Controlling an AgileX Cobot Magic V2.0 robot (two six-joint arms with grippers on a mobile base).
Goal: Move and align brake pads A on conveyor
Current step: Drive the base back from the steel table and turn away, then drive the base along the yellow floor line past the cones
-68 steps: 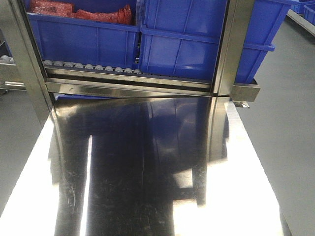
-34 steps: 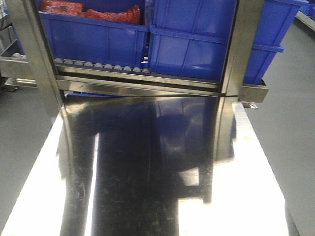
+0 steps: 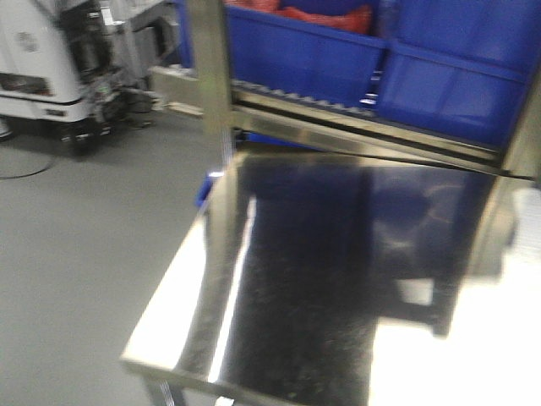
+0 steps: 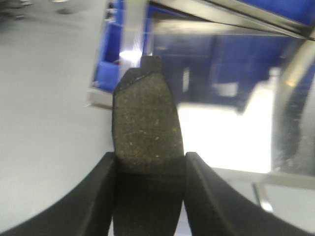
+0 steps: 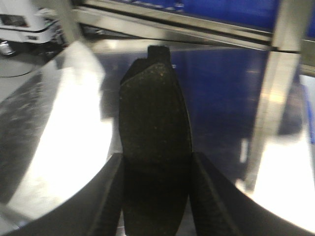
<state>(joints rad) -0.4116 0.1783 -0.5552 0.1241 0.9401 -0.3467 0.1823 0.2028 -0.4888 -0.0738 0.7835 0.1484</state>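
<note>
Dark-grey brake pads [image 4: 145, 118] clamped by their ends in left claw [image 4: 150, 156] and right claw [image 5: 156, 156] could slip loose if jolted.

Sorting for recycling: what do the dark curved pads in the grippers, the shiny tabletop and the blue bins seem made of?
Left dark curved pad, right dark curved pad: gritty matte friction composite, apparently; pale flecks show. Shiny tabletop: likely polished stainless steel; it mirrors the bins. Blue bins: probably smooth moulded plastic, evenly coloured.
</note>
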